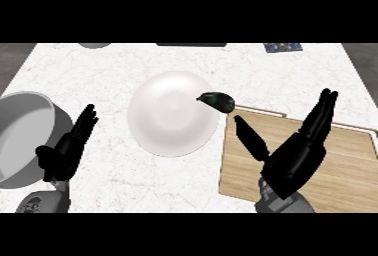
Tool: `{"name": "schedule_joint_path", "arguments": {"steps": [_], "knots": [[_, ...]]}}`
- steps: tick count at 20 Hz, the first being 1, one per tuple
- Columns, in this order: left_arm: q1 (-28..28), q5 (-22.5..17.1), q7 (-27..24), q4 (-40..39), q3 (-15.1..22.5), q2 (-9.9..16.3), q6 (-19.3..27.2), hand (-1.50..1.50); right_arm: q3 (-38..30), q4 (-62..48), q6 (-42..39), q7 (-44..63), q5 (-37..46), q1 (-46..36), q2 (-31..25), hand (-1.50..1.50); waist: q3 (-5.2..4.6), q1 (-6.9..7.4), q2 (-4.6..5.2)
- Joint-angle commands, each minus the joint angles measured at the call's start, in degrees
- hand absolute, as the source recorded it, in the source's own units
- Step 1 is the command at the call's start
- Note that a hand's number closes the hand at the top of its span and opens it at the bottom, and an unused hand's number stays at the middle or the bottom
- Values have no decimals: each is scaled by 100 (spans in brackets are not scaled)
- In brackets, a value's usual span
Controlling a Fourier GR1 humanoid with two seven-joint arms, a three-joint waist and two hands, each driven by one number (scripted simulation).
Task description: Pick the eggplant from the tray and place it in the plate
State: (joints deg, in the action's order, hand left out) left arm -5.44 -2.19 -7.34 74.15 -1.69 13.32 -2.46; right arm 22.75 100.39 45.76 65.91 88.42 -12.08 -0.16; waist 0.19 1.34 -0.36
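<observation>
A small dark eggplant [218,101] lies at the right rim of the white plate [168,117], partly over the plate's edge and beside the wooden tray's [347,165] far left corner. My right hand [295,155] stands over the tray, open, fingers straight and thumb spread toward the plate; nothing is in it. The eggplant is a short way beyond its thumb tip, apart from it. My left hand [68,147] rests open at the lower left, fingers up, left of the plate.
A grey bowl [22,135] sits at the left edge, just beside my left hand. A grey round object [94,45], a dark strip [190,44] and a patterned item [283,47] lie along the counter's far edge.
</observation>
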Motion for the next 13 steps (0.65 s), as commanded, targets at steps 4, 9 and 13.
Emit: {"name": "schedule_joint_path", "arguments": {"steps": [4,9,13], "knots": [[180,-2,-215,-32,-138,106,-9,0,1321,362,1845,1010,395,1635,15,-150,-12,-200,-7],[333,-182,-115,110,-266,211,-157,0,1740,24,2687,892,747,2723,15,-150,-13,-238,-1],[271,15,-151,81,-134,27,56,0,1703,-261,3229,928,1107,2852,15,-150,-16,-243,21]]}}
